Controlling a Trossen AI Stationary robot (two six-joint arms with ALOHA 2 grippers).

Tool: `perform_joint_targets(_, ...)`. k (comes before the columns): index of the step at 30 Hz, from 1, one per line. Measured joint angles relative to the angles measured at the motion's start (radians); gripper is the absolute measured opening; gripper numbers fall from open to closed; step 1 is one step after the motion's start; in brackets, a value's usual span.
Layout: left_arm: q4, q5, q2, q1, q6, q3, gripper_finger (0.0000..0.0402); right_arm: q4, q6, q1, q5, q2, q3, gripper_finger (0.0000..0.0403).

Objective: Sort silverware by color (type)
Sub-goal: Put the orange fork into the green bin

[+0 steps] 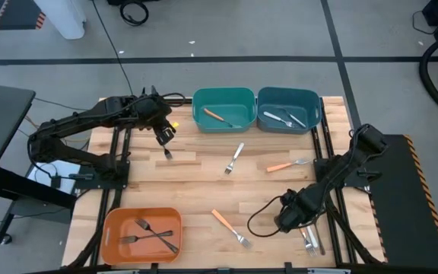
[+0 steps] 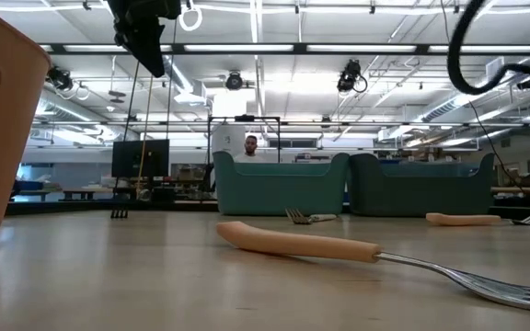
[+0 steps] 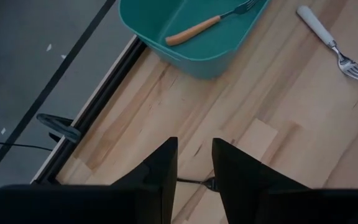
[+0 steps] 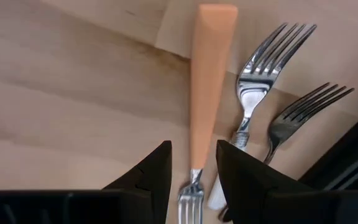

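Note:
My left gripper hangs open high over the table's far left. A dark fork lies flat beneath it and shows through the finger gap. My right gripper is low at the near right, open and pointing down. Its fingers stand on either side of an orange-handled fork, near where the handle meets the metal; I cannot tell whether they touch it. A silver fork and a dark fork lie beside that fork. More forks lie loose: a silver one and two orange-handled ones.
At the far edge stand a teal bin holding an orange-handled fork and a blue bin holding silver forks. An orange bin with dark forks sits at the near left. A black cable loops by my right gripper. A person shows beyond the table.

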Motion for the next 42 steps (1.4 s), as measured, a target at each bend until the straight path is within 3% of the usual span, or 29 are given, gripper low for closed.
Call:
perform_joint_targets(15,0.001,0.000,0.000,0.000,-0.035,0.000,0.0110,0.173,0.001,0.007,-0.026,0.084,-0.097,0.0128)
perform_joint_targets(22,0.031,0.001,0.000,-0.002,-0.064,0.000,0.0110,0.183,-0.046,0.008,-0.018,0.063,-0.102,0.0057)
perform_joint_targets(26,0.067,0.000,0.000,-0.001,-0.064,0.000,0.0110,0.183,-0.047,-0.012,-0.002,0.007,-0.110,0.0057)
perform_joint_targets(33,0.157,0.001,0.000,-0.001,-0.063,0.000,0.0110,0.194,-0.049,-0.117,0.161,-0.178,-0.107,0.0057)
perform_joint_targets(38,0.237,0.001,0.001,0.002,-0.031,0.000,0.0110,0.273,-0.077,-0.249,0.415,-0.293,-0.106,0.0057)
perform_joint_targets(42,0.321,0.001,0.001,0.002,0.015,0.000,0.0110,0.369,-0.212,-0.395,0.601,-0.342,-0.105,0.0057)
